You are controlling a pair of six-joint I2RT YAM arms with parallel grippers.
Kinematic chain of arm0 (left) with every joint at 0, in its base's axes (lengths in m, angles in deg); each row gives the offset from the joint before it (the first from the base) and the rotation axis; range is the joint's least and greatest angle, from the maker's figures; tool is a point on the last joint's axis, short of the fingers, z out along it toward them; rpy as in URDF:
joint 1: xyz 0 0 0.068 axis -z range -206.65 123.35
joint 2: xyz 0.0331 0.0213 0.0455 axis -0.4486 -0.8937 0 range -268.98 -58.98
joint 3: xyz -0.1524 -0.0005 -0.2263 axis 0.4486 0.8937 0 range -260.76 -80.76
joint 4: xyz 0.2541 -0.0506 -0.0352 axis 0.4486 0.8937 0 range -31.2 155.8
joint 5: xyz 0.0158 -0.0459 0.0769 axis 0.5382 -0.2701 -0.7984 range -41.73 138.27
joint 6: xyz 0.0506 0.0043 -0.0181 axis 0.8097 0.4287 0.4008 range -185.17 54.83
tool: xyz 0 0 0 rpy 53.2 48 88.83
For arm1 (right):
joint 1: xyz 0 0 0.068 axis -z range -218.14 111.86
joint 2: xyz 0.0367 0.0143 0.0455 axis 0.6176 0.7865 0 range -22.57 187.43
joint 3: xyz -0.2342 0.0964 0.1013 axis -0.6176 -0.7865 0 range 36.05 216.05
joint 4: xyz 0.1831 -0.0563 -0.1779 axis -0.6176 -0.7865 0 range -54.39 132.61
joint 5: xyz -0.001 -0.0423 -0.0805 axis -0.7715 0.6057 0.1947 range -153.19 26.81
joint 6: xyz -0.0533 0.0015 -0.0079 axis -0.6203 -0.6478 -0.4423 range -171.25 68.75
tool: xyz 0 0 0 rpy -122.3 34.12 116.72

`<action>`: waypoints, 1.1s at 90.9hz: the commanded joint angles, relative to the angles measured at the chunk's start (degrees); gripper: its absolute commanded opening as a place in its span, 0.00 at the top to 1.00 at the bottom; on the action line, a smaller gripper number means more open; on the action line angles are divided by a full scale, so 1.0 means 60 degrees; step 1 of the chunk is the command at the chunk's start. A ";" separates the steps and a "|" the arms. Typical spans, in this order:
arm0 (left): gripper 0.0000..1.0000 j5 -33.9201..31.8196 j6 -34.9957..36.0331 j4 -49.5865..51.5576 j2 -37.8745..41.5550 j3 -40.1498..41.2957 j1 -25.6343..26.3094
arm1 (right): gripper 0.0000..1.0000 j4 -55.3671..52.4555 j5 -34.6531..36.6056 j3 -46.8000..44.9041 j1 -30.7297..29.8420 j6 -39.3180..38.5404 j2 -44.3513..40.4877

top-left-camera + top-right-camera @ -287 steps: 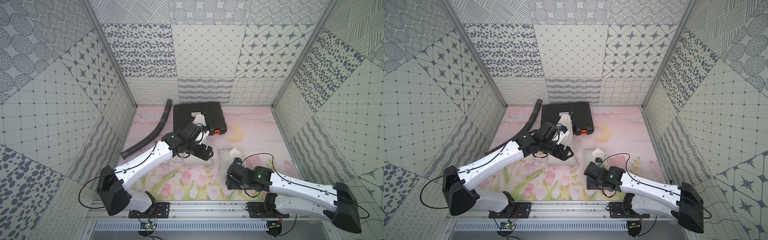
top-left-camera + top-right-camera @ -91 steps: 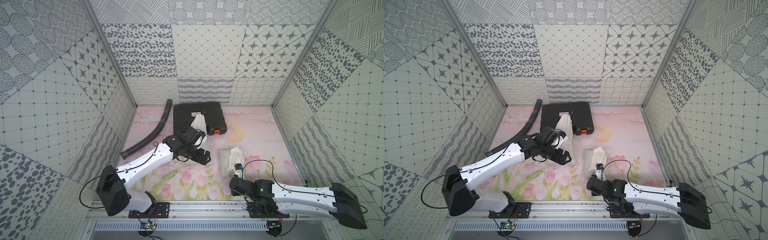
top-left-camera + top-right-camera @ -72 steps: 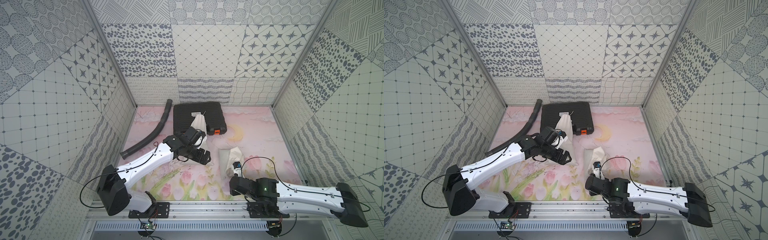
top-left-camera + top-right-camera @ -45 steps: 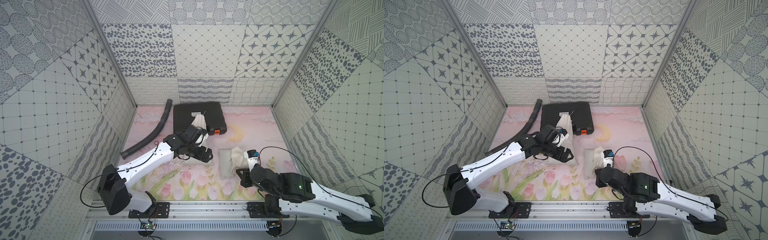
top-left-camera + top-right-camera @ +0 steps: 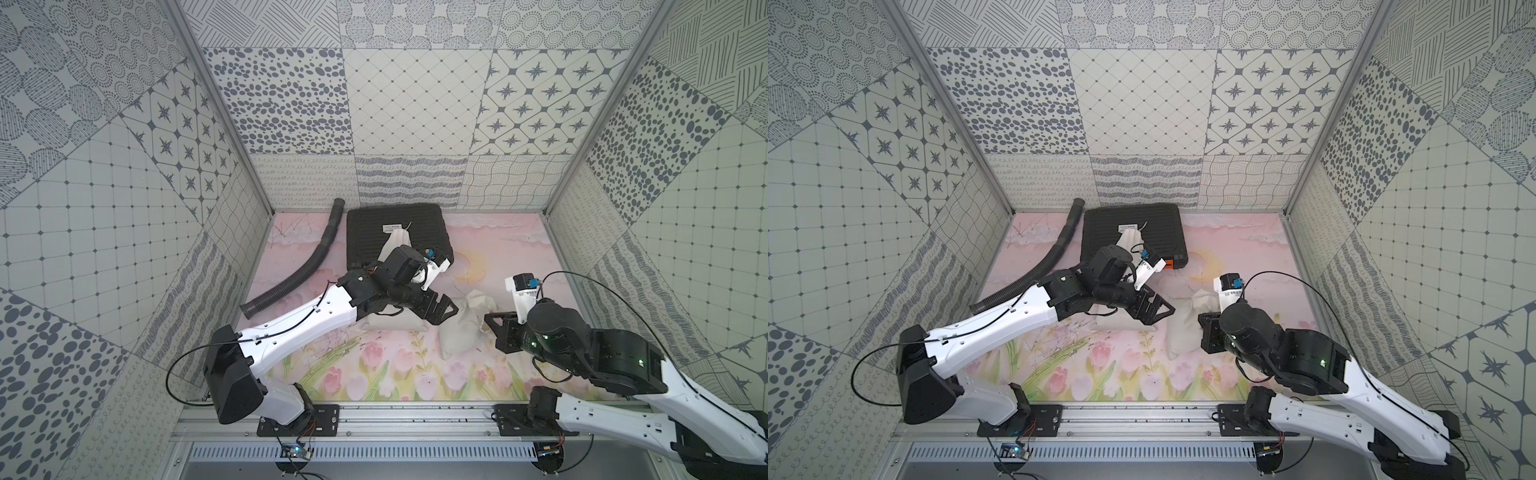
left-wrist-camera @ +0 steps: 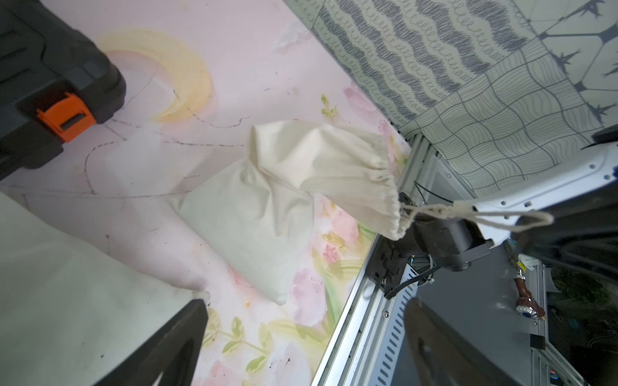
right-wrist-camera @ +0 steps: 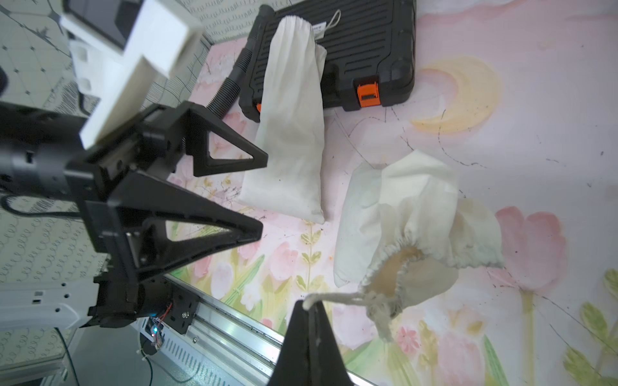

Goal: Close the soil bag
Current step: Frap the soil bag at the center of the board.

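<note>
The soil bag [image 5: 459, 332] [image 5: 1185, 328] is a cream cloth sack lying on the flowered mat, its gathered neck lifted toward the right arm. Its mouth [image 7: 394, 264] is partly open and shows brown inside. My right gripper [image 7: 309, 307] [image 5: 487, 328] is shut on the bag's drawstring [image 7: 334, 295] [image 6: 468, 214], which runs taut from the neck. My left gripper [image 5: 442, 309] [image 5: 1156, 311] [image 6: 306, 304] hangs open just left of the bag [image 6: 267, 207], holding nothing.
A second flat cream bag [image 7: 291, 133] drapes from the black tool case [image 5: 397, 237] with orange latches onto the mat, under my left arm. A black corrugated hose [image 5: 299, 274] lies at the left. The metal rail [image 5: 415, 415] runs along the front edge.
My right arm has risen with the drawstring, pulling the bag's neck up and toward it. My left gripper, still open, has shifted right toward the bag.
</note>
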 commanded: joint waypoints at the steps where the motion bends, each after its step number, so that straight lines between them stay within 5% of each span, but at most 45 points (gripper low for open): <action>1: 0.04 0.0255 0.0931 -0.1949 -0.0042 -0.0410 0.0384 | 1.00 0.0123 -0.0096 0.0861 0.0204 -0.0599 0.0013; 57: 0.07 -0.1632 0.3288 -0.3277 -0.0387 -0.1512 0.1395 | 1.00 0.0648 -0.0869 0.3876 0.1117 -0.1905 0.2139; 77: 0.11 -0.3315 0.5436 -0.3486 -0.0500 -0.1685 0.2239 | 1.00 0.0780 -0.1051 0.4628 0.1318 -0.1709 0.2661; 100: 0.45 -0.5417 0.6385 -0.4761 -0.0794 -0.0939 0.2298 | 1.00 0.0782 -0.0903 0.5608 0.1388 -0.1505 0.3031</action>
